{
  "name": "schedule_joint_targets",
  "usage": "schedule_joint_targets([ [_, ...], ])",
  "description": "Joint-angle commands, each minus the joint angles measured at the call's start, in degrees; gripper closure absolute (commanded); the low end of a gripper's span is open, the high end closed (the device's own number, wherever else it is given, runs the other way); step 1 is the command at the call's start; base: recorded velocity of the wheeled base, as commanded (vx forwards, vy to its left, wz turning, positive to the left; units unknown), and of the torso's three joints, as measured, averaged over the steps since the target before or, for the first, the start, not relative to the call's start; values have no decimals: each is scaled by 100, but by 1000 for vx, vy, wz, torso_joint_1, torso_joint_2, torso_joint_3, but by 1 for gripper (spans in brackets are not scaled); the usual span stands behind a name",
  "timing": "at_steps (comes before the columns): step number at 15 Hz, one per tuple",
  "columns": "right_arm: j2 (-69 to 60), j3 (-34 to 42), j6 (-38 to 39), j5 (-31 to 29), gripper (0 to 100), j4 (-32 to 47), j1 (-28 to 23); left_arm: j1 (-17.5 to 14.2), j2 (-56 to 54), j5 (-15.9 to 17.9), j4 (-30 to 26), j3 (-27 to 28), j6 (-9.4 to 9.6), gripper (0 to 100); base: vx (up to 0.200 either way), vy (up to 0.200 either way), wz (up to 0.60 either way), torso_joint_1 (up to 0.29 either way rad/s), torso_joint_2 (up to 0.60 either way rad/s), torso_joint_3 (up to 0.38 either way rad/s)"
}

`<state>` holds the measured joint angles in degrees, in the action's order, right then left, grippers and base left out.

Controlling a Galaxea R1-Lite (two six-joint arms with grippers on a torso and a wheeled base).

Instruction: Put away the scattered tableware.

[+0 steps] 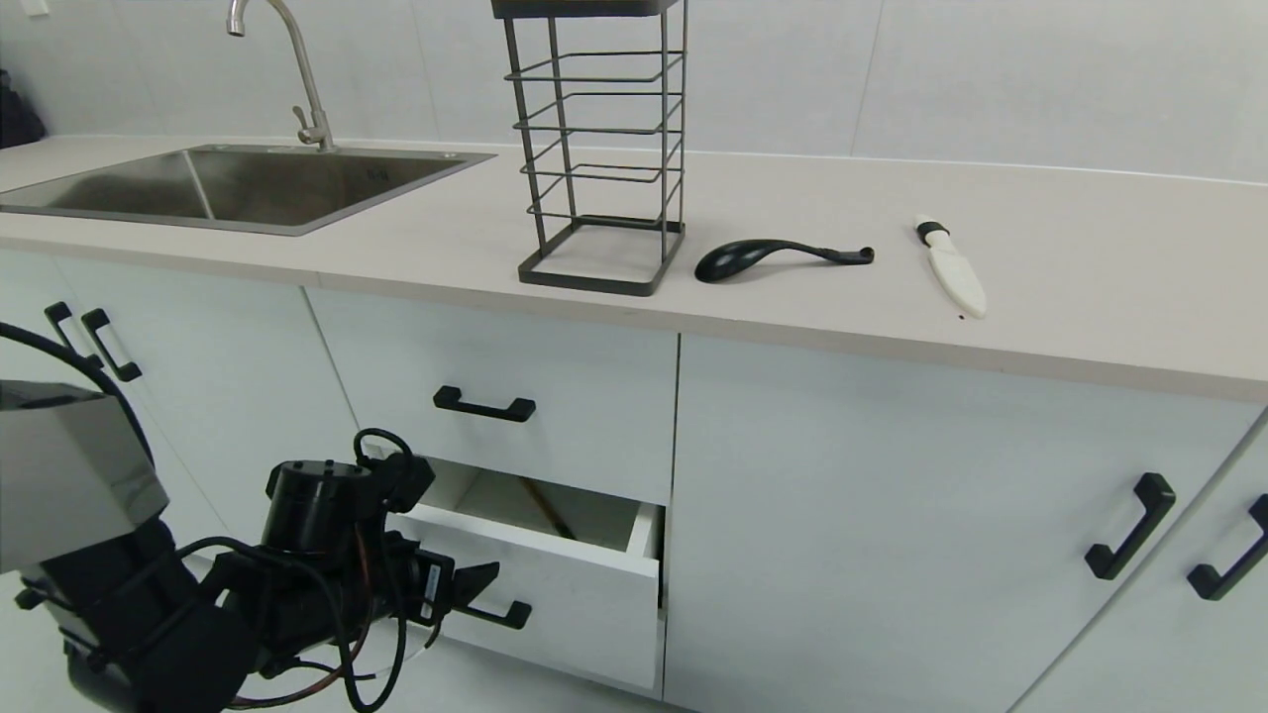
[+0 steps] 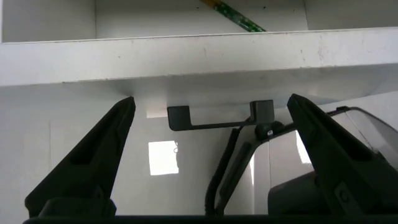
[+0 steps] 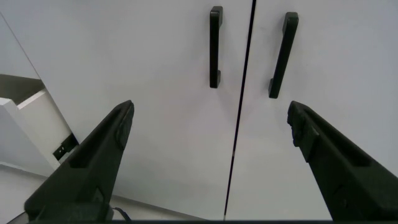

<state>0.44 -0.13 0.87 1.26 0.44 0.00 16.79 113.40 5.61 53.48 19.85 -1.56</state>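
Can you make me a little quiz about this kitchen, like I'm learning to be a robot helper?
1. True or false: the lower drawer is shut.
2. What lies nearest the wire rack? A) black spoon B) sink C) tap
3. Fill in: the open left gripper faces the drawer's black ____.
Key: 1 false, it is pulled out; 2 A; 3 handle.
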Motion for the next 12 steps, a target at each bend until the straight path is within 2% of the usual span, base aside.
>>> schedule_joint_targets([
  [1, 9, 5, 1, -3, 0, 0, 0, 0, 130, 2, 75, 116, -20, 0, 0, 0, 0, 0, 0, 0],
  [12, 9, -4, -7, 6, 0, 0, 0, -18, 385, 2, 295, 555, -46, 0, 0, 0, 0, 0, 0, 0],
])
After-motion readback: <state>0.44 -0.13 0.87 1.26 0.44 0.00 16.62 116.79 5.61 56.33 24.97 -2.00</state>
